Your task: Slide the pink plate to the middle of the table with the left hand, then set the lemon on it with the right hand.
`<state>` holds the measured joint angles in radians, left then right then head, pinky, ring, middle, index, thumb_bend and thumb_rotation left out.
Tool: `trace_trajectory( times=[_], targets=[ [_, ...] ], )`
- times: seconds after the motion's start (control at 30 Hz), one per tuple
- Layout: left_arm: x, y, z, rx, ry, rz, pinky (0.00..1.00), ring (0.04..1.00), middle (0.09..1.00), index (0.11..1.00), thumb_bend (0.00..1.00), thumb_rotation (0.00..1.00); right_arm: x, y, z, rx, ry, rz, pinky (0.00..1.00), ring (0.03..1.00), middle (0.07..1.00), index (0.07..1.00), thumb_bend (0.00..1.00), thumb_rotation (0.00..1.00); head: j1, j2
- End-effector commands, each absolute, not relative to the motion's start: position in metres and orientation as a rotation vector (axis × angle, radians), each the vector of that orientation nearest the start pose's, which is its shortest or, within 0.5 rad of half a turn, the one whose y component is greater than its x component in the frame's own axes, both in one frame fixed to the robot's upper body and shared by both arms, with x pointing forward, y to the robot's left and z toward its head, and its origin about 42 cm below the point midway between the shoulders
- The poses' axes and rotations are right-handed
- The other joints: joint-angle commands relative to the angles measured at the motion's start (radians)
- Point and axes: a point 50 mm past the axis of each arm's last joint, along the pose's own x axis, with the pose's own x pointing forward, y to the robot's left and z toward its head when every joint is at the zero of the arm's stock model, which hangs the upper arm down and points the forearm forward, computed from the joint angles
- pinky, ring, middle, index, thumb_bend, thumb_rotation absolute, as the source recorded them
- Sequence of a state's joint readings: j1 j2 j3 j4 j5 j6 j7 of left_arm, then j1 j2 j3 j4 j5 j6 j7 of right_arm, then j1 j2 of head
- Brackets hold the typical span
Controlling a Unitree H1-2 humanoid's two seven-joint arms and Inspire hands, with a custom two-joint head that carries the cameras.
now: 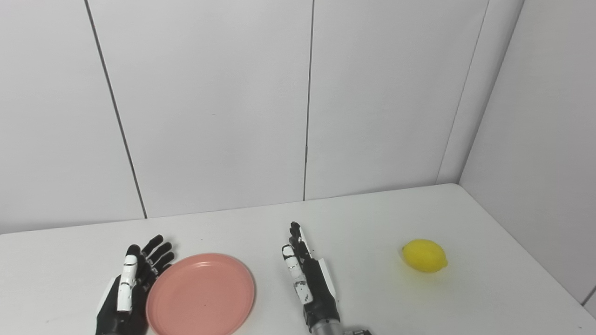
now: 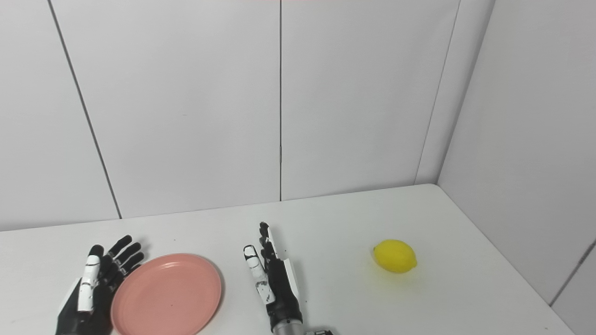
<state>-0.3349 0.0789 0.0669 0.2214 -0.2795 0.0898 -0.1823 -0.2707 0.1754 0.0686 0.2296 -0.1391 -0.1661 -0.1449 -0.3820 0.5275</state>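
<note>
Lab booth: bare white panels

My left hand is black with a white strip along the thumb. My right hand is black too, with scuffed white plates and a grey metal wrist cuff.

A round, shallow pink plate lies flat and empty on the white table, its left rim right against the spread fingers of the left hand, while a yellow lemon rests on its side well right of the right hand's straight fingers
</note>
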Motion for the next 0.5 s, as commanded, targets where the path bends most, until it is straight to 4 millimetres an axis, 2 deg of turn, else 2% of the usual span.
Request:
trace_trajectory(
  times=[0.0,0.07,0.3,0.47],
  targets=[
    [0.394,0.21,0.16,-0.186,-0.085,-0.225,0.9,0.887,0.875,0.855,0.53,1.0,0.362,-0.101,0.15,0.044,-0.244,0.031,1.0,1.0,0.999,0.984,0.72,1.0,0.001,0.0],
    [0.392,0.205,0.163,-0.17,-0.092,-0.229,0.91,0.89,0.879,0.857,0.54,1.0,0.362,-0.102,0.154,0.045,-0.25,0.028,1.0,1.0,0.994,0.978,0.7,1.0,0.002,0.036],
    [0.388,0.187,0.167,-0.176,-0.091,-0.224,0.92,0.89,0.879,0.858,0.53,1.0,0.362,-0.107,0.162,0.059,-0.269,0.033,1.0,1.0,0.994,0.979,0.66,0.99,0.013,0.073],
    [0.39,0.18,0.166,-0.186,-0.105,-0.217,0.89,0.871,0.858,0.834,0.53,1.0,0.362,-0.109,0.165,0.064,-0.292,0.039,1.0,1.0,0.994,0.983,0.65,0.98,0.016,0.101]
  ],
)
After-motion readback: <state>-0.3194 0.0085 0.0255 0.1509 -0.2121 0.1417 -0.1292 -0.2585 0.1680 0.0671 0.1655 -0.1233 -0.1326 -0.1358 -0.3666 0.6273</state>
